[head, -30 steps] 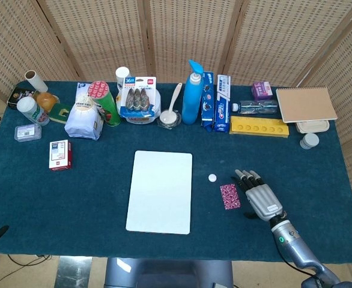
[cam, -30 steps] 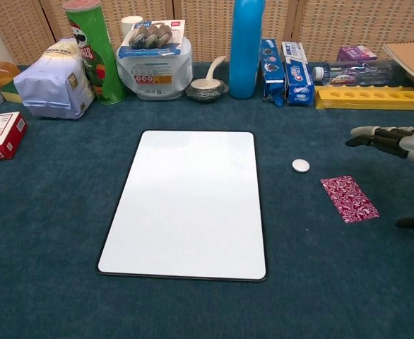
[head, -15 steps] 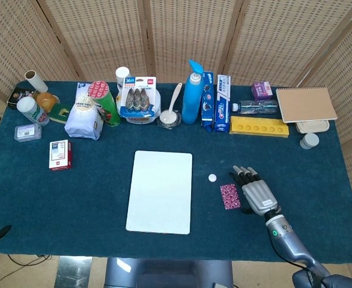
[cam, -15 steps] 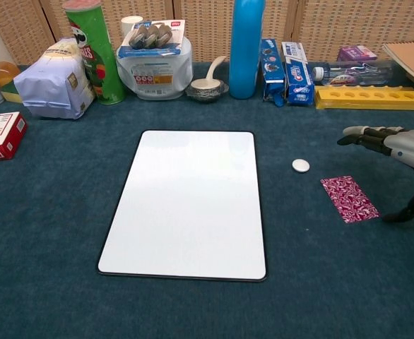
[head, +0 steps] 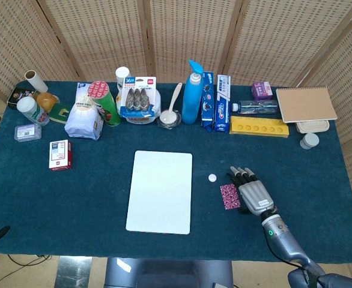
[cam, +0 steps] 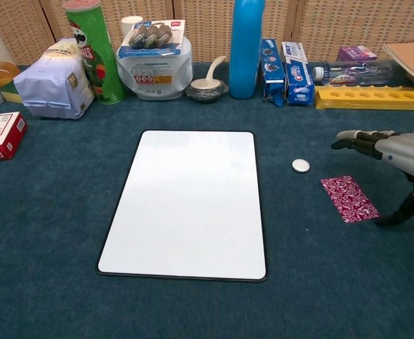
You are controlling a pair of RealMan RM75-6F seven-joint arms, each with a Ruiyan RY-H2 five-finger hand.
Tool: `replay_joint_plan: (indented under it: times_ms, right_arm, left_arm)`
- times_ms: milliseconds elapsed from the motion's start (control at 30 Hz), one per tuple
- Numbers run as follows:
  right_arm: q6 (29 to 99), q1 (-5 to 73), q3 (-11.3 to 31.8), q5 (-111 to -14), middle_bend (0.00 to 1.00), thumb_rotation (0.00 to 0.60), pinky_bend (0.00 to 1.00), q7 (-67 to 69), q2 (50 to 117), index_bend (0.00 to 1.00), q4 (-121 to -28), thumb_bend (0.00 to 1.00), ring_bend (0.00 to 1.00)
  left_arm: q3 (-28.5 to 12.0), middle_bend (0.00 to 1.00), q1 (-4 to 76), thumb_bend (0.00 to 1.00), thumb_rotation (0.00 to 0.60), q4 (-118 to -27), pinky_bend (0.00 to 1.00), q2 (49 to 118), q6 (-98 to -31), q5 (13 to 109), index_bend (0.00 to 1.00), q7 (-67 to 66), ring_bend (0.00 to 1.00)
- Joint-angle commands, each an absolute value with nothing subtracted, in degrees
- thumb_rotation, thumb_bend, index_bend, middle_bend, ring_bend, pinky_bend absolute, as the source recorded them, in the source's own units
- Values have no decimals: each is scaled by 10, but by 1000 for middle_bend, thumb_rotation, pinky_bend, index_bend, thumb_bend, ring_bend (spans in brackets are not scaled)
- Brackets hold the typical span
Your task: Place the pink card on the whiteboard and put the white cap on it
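The pink patterned card (head: pixel 229 196) (cam: pixel 349 198) lies flat on the blue cloth, right of the whiteboard (head: pixel 160 191) (cam: pixel 189 200). A small white cap (head: pixel 212 178) (cam: pixel 301 165) sits between board and card. My right hand (head: pixel 251 191) (cam: pixel 394 152) hovers just right of the card, palm down, fingers stretched forward and thumb hanging toward the cloth beside the card's right edge. It holds nothing. My left hand is just visible at the left edge of the head view.
Along the back stand a chip can (head: pixel 104 102), a white bag (head: pixel 83 119), a blue bottle (head: pixel 192 93), toothpaste boxes (head: pixel 222 103), a yellow tray (head: pixel 258 126) and a notebook (head: pixel 305 104). A red box (head: pixel 60 155) lies at the left.
My right hand has slid left toward the pink card, its thumb now close to the card's right edge. Card, cap and whiteboard have not moved.
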State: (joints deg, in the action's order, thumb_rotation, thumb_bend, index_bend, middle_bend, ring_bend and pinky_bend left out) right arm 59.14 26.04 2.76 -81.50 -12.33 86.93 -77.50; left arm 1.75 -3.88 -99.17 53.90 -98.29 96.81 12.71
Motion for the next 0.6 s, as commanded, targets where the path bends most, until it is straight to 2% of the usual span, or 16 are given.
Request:
replay_joint_plan:
  times_ms: [33,300,600]
  right_arm:
    - [588,263,29,-810,0,600,0,-128,871,28,-776,0,0]
    - [565,275,39,-778,0,600,0,-154,865,31,-800,0,0]
    - [537,290,42,-734,0,600,0,-200,852,89,-839,2,0]
  left_arm:
    - [18,0,-38,43,600,-992,50,539,-981,969,0,126,0]
    - [18,0,-38,44,600,-993,50,539,-982,969,0,123,0]
    - [18,0,-38,43,600,-993,50,538,-982,968,0,126,0]
